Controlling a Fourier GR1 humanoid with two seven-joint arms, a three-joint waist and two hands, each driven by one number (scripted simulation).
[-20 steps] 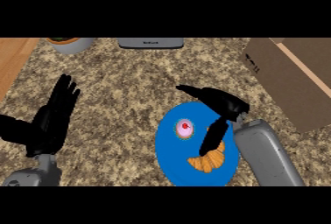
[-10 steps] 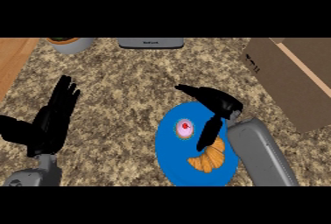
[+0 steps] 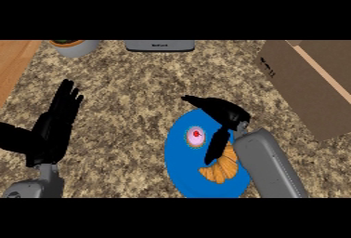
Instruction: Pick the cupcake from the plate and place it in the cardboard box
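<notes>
Pink-topped cupcake [image 3: 196, 136] upright on blue plate [image 3: 179, 163], left of centre, just left of right hand [image 3: 223, 114]; looks clear of the spread, empty fingers [image 3: 217, 145], though overlap hard to judge. Round top, no long axis. Croissant [image 3: 222, 167] also on plate, below cupcake, partly under hand. Cardboard box [image 3: 305, 83] at upper right, inside hidden. Left hand [image 3: 55, 123] resting at left, fingers straight, holding nothing.

Even bright light, no glare, faint shadows, slightly soft detail
</notes>
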